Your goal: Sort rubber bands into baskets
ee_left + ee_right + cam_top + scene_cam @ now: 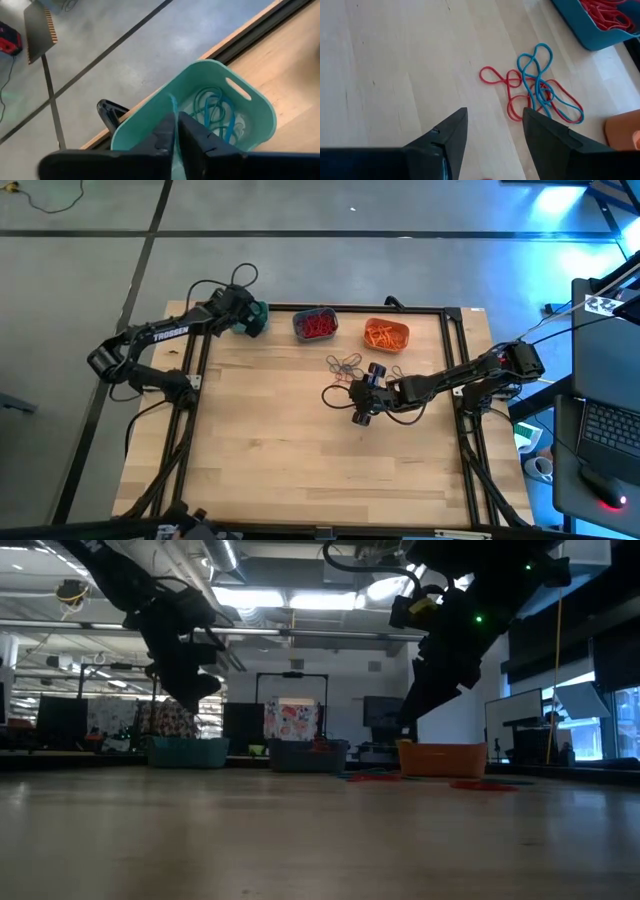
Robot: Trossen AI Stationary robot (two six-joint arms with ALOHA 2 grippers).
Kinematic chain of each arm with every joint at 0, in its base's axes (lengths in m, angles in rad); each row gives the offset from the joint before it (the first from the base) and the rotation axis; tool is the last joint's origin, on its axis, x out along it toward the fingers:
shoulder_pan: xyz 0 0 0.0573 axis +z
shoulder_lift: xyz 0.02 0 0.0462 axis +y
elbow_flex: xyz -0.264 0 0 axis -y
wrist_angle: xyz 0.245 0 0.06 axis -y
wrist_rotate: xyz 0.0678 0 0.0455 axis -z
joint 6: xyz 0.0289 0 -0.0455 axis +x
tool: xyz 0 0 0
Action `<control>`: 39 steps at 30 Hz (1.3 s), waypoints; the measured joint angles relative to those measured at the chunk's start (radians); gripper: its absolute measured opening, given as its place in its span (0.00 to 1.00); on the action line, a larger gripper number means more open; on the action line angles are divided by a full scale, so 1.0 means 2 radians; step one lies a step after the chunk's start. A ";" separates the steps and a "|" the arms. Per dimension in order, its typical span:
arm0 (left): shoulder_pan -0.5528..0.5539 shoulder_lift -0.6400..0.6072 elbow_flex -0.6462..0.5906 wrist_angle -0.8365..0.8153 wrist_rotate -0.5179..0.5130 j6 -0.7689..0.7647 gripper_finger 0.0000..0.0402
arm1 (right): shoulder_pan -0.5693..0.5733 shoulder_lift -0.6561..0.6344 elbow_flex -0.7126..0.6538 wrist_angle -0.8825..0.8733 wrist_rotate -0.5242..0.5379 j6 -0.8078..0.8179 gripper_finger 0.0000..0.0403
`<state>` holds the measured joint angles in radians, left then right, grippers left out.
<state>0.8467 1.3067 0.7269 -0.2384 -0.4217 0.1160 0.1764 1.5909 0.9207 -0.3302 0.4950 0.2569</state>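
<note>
My left gripper [176, 120] hangs over the teal basket [250, 115] at the table's far left edge, shut on a blue rubber band [173, 104]. More blue bands [216, 114] lie in that basket. The slate blue basket [315, 325] holds red bands and the orange basket [386, 335] holds orange ones. A small tangle of loose red and blue bands [536, 86] lies on the wood. My right gripper [495, 130] stands open just short of the tangle, above the table and touching nothing. My left gripper pinches a thin strand of the blue band [173, 106] between its two fingertips. The fingers slant down from the table's left side over the teal basket. A short piece of the strand shows past the fingertips; the fingers hide the rest of the band.
The three baskets stand in a row along the far edge [188, 751] [308, 755] [443, 759]. A dark metal frame [455, 350] runs around the tabletop. Bare wood [300, 440] spreads across the middle and near side of the table.
</note>
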 joint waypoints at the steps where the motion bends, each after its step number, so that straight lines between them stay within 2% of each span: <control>1: 0.000 0.000 0.000 -0.001 0.000 0.001 0.06 | 0.000 0.000 0.000 0.000 0.000 0.000 0.47; 8: 0.001 -0.005 0.000 -0.021 0.000 0.010 0.30 | 0.000 0.000 0.000 0.000 -0.001 0.000 0.47; 13: -0.010 -0.032 0.020 -0.065 0.000 0.016 0.39 | 0.000 0.000 0.000 0.009 -0.001 0.000 0.47; 20: -0.043 -0.101 0.024 -0.076 0.008 0.000 0.39 | 0.000 0.000 0.000 0.029 -0.001 0.000 0.47; 22: -0.060 -0.115 0.021 -0.071 0.037 -0.005 0.38 | 0.000 0.000 0.000 0.029 -0.001 0.000 0.47; 27: -0.120 -0.134 -0.008 -0.033 0.146 -0.007 0.37 | 0.000 0.000 0.000 0.029 -0.001 0.000 0.47; 29: -0.149 -0.133 -0.021 -0.013 0.169 -0.007 0.36 | 0.000 0.000 0.000 0.029 -0.001 0.000 0.47; 34: -0.221 -0.124 -0.057 0.049 0.180 -0.018 0.36 | 0.000 0.000 0.000 0.028 -0.001 -0.001 0.47; 39: -0.267 -0.099 -0.090 0.129 0.181 -0.032 0.36 | 0.000 0.000 0.000 0.026 -0.001 -0.002 0.47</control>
<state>0.3135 1.1089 0.5460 0.0200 -0.0605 0.0526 0.1764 1.5909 0.9211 -0.2783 0.4927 0.2539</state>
